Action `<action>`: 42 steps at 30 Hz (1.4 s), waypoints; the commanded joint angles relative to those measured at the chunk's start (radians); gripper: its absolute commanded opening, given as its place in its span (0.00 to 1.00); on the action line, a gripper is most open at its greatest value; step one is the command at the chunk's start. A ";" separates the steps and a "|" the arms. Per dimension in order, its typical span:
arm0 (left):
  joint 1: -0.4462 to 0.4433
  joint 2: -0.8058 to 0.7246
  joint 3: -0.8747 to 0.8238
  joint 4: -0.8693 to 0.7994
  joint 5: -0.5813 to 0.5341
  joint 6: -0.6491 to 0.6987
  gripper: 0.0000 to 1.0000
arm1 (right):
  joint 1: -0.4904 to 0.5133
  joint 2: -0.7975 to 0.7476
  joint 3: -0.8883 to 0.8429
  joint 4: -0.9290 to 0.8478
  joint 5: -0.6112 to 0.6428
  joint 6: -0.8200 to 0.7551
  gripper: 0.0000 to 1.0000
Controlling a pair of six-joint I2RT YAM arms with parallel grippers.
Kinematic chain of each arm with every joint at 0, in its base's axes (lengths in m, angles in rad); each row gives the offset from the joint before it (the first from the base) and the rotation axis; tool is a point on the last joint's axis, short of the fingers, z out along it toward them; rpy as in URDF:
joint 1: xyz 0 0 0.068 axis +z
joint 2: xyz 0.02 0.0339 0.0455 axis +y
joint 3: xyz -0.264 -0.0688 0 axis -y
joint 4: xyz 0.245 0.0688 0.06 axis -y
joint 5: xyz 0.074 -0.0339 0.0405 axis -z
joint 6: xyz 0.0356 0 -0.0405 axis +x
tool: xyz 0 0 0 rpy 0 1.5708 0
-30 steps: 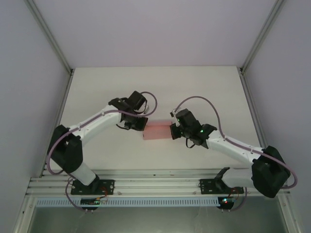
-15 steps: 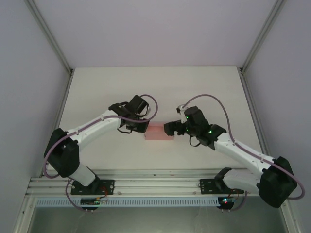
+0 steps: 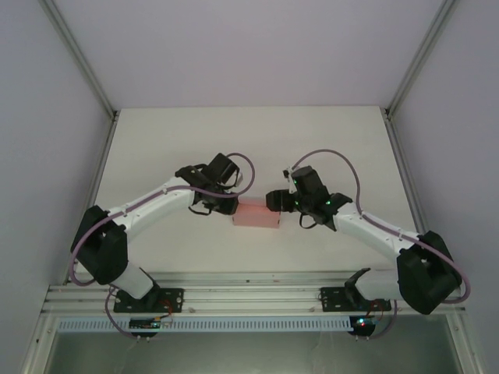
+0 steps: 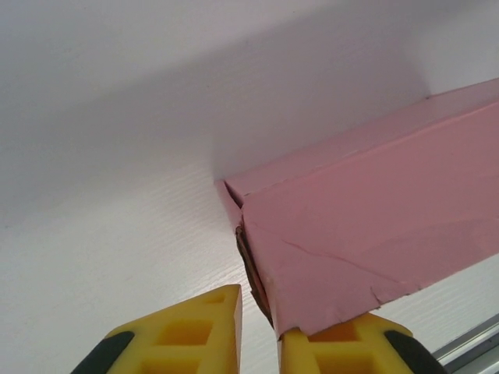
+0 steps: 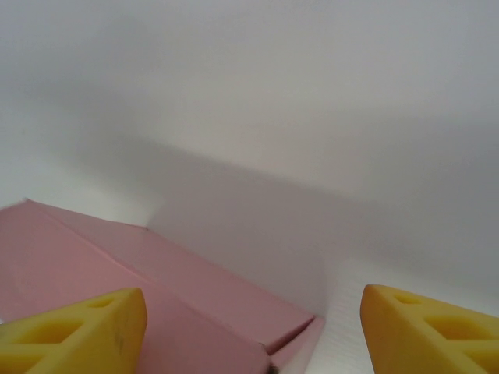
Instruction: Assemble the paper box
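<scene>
I see the pink box lying flat in the middle of the counter, with one arm at each of its ends. My left fingers stand a narrow gap apart at the box's left end with its corner in that gap, and I cannot tell whether they pinch it. My right fingers are spread wide at the other end, holding nothing, the card reaching in low between them.

Lab test cell: white table, plain white walls, aluminium frame rails.
</scene>
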 commanded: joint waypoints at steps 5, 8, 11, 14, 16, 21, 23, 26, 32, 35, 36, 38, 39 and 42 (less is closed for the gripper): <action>-0.031 -0.093 0.057 -0.154 0.065 0.046 0.37 | 0.009 -0.012 -0.106 0.045 0.005 0.090 0.70; -0.032 -0.146 0.072 -0.144 0.067 0.033 0.47 | 0.012 -0.008 -0.112 0.045 0.018 0.096 0.70; -0.020 -0.179 0.073 -0.113 0.052 -0.014 0.51 | 0.015 -0.006 -0.122 0.047 0.018 0.099 0.68; 0.018 -0.177 0.056 -0.075 0.037 -0.072 0.65 | 0.016 -0.008 -0.139 0.058 0.017 0.104 0.67; 0.066 -0.164 0.019 -0.008 0.099 -0.116 0.61 | 0.016 -0.007 -0.149 0.063 0.016 0.104 0.66; 0.128 -0.109 -0.066 0.164 0.251 -0.165 0.57 | 0.016 -0.007 -0.157 0.065 -0.007 0.101 0.66; 0.138 -0.090 -0.092 0.211 0.290 -0.190 0.56 | 0.015 -0.007 -0.156 0.061 -0.011 0.101 0.66; 0.146 -0.083 -0.153 0.266 0.324 -0.208 0.55 | 0.014 -0.006 -0.158 0.058 -0.012 0.105 0.66; 0.190 -0.087 -0.302 0.371 0.372 -0.258 0.40 | 0.002 -0.007 -0.176 0.066 -0.023 0.104 0.65; 0.212 -0.094 -0.370 0.446 0.425 -0.290 0.32 | -0.012 0.000 -0.190 0.075 -0.038 0.107 0.61; 0.216 -0.099 -0.386 0.464 0.433 -0.295 0.31 | -0.019 0.001 -0.197 0.084 -0.049 0.110 0.59; 0.218 -0.111 -0.419 0.493 0.438 -0.303 0.27 | -0.031 0.005 -0.219 0.123 -0.084 0.101 0.58; 0.219 -0.116 -0.440 0.520 0.448 -0.311 0.23 | -0.036 0.007 -0.234 0.147 -0.100 0.097 0.58; 0.224 -0.117 -0.514 0.631 0.498 -0.334 0.19 | -0.056 0.017 -0.290 0.248 -0.172 0.073 0.54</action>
